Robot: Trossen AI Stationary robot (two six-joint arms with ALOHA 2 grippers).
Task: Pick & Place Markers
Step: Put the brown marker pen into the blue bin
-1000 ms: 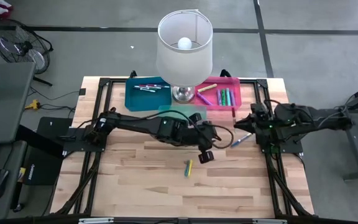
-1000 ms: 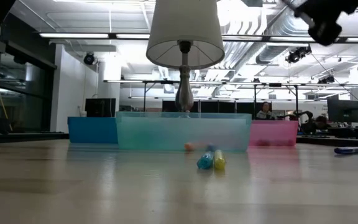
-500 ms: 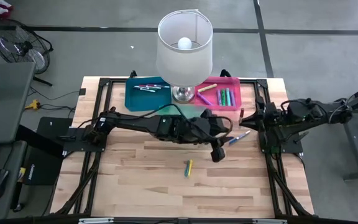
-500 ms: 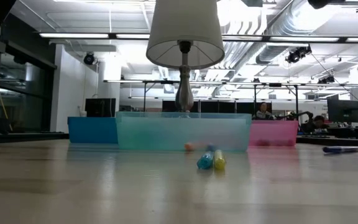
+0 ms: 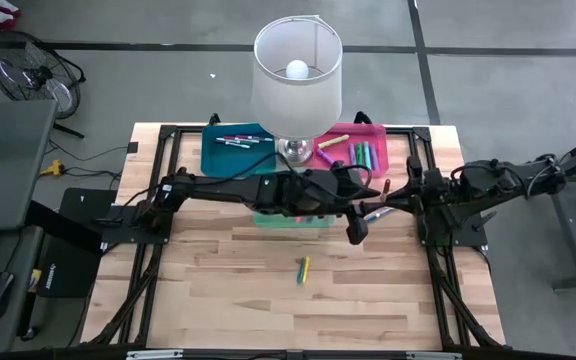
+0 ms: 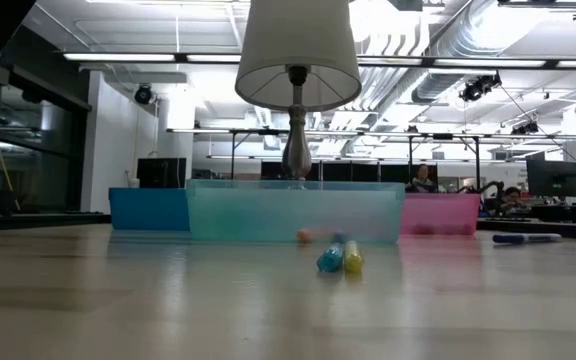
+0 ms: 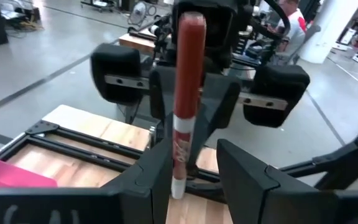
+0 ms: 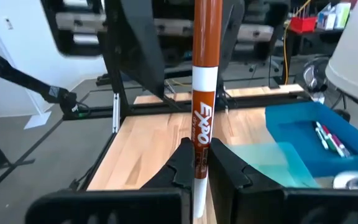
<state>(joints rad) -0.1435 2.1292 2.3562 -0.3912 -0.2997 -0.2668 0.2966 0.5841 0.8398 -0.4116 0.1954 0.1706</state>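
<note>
held marker: 1 red-orange expo marker (image 8: 202, 93) was up off the tabletop (image 5: 218, 300), between the 2 arms, near the pink bin (image 5: 373, 132).
right gripper: the right gripper (image 8: 201, 152) had its jaws clamped together on 1 end of that marker.
left gripper: the left gripper (image 7: 193, 168) faced the right one; its jaws stood apart around the marker's white end, with a gap showing on 1 side, so it did not look gripped there.
long axis: the marker stood upright, crosswise to each pair of fingers.
nearer arm: both were at the marker; only the right one carried it.
coming move, as a judgement: a handover, which turned on the left jaws closing across the marker's width before the right let go.
loose markers on the tabletop: 3, namely 1 blue marker (image 6: 330, 258) and 1 yellow marker (image 6: 352, 258) lying side by side and touching, and 1 dark blue marker (image 6: 525, 238) well apart toward the right arm.
bins: 3, namely 1 blue bin (image 5: 213, 160), the pink bin, and 1 clear green bin (image 6: 293, 210) partly under the left arm.
binned markers: several in the pink and blue bins; exact counts not clear.
lamp: 1 table lamp (image 5: 297, 70) stood between the blue and pink bins.
</note>
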